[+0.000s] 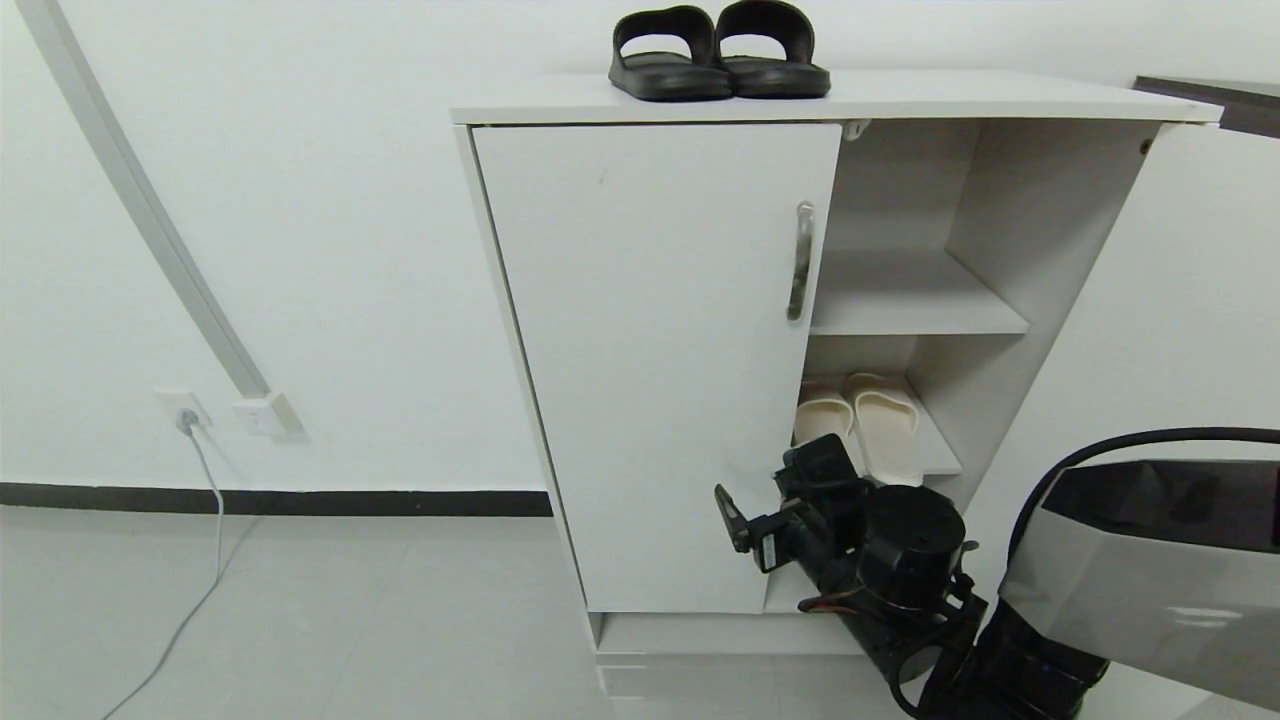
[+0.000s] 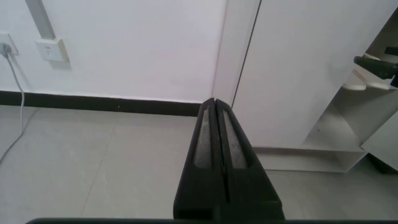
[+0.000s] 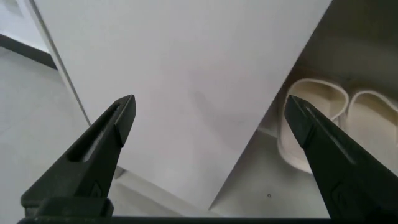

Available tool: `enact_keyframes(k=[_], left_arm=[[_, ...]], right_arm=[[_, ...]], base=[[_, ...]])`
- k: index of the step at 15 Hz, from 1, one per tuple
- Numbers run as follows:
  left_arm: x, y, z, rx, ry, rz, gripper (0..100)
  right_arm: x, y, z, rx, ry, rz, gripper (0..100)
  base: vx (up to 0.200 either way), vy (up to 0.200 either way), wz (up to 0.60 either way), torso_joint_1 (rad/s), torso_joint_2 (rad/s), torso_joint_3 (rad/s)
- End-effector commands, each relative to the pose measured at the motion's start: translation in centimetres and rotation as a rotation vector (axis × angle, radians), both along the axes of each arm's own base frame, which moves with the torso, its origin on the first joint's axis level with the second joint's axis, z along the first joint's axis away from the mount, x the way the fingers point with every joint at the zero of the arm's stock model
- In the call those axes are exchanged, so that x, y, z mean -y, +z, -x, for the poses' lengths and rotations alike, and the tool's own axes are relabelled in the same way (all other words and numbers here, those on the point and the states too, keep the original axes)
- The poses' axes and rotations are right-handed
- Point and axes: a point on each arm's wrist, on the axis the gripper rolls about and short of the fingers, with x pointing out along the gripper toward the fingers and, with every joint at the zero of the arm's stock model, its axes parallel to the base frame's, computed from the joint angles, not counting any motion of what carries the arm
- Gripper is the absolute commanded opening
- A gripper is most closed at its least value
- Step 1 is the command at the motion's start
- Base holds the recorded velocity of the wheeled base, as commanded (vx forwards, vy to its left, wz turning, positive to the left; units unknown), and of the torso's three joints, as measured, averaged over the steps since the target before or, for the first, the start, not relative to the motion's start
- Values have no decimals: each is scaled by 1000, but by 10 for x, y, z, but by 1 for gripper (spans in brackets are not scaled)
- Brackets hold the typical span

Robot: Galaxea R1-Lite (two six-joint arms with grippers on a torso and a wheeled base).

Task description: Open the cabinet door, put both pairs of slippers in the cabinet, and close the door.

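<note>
- Head view first: the cabinet (image 1: 900, 95) stands against the wall. Its left door (image 1: 650, 400) is shut, with the metal handle (image 1: 801, 260) at the inner edge, and its right door (image 1: 1150, 300) is swung wide open.
- Up top, the black slippers (image 1: 720, 55) sit side by side on the cabinet's top, right at the front edge near the middle.
- Inside the open right half, the cream slippers (image 1: 870, 425) lie as a pair on the lower shelf (image 1: 940, 455), with the upper shelf (image 1: 900, 300) above them.
- Down low, the right end effector (image 1: 775, 495) hangs at the shut door's lower inner corner, just in front of the cream slippers. Its fingers are spread and hold nothing.
- Over to the left wrist view: the left end effector (image 2: 214, 106) has its fingers pressed flat together with nothing between them. It hangs above the tiled floor (image 2: 93, 162), pointing at the cabinet's front corner beside the shut door (image 2: 311, 62). A wall socket (image 2: 48, 50) is well off to the side.
- Now the right wrist view: the right end effector (image 3: 208, 118) gapes wide. One finger is in front of the shut door's face (image 3: 186, 62), the other in front of the open compartment, and the door's edge runs between them.
- The cream slippers (image 3: 326, 93) rest on their shelf just behind that second finger, untouched.
</note>
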Motion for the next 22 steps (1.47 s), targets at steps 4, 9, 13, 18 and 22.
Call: enact_keyframes(k=[4,9,13,18,22], left_arm=[[0,0,0,-1,1,0,0],[0,0,0,-1,1,0,0],[0,0,0,-1,1,0,0],[0,0,0,-1,2,2,0],[0,0,0,-1,2,2,0]], right_arm=[[-10,15,37,-14,240,-39,100],[-9,15,38,-17,240,-37,100],[-9,16,38,-14,238,-38,100],[-4,32,39,22,227,-46,100],[-4,31,39,17,225,-39,100]], base=[[0,0,0,-1,-32,-35],[0,0,0,31,-315,-337],[0,0,0,86,-492,-350],[0,0,0,139,-462,-331],[0,0,0,171,-483,-322]])
